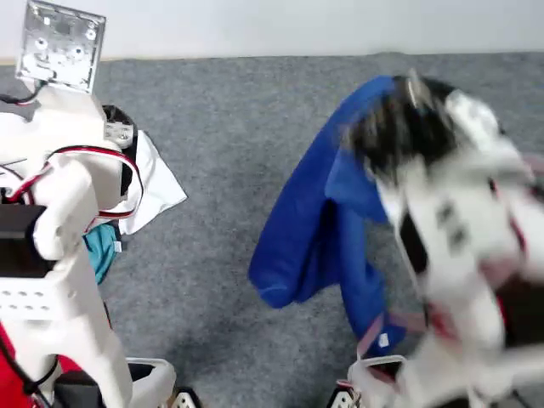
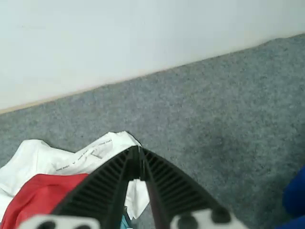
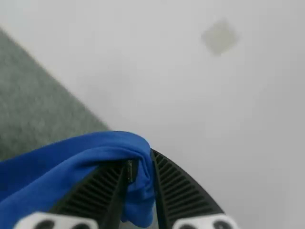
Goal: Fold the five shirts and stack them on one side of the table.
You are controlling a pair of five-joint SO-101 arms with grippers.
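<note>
Blue shirt [image 1: 314, 229]: one fold pinched in the right gripper [image 3: 138, 164], jaws clamped on it, held up near the table's [image 1: 229, 127] far edge, probably to shake it flat. Left gripper [image 2: 138, 155]: jaws together, empty, moving slowly over the white shirt [image 1: 161, 183] at the left edge.

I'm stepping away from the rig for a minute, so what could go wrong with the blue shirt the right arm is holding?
The right gripper pinches just a small fold of the blue shirt, so the cloth could slip free. Most of the shirt hangs in the air above the grey table, so it may land crumpled, not flat.
</note>
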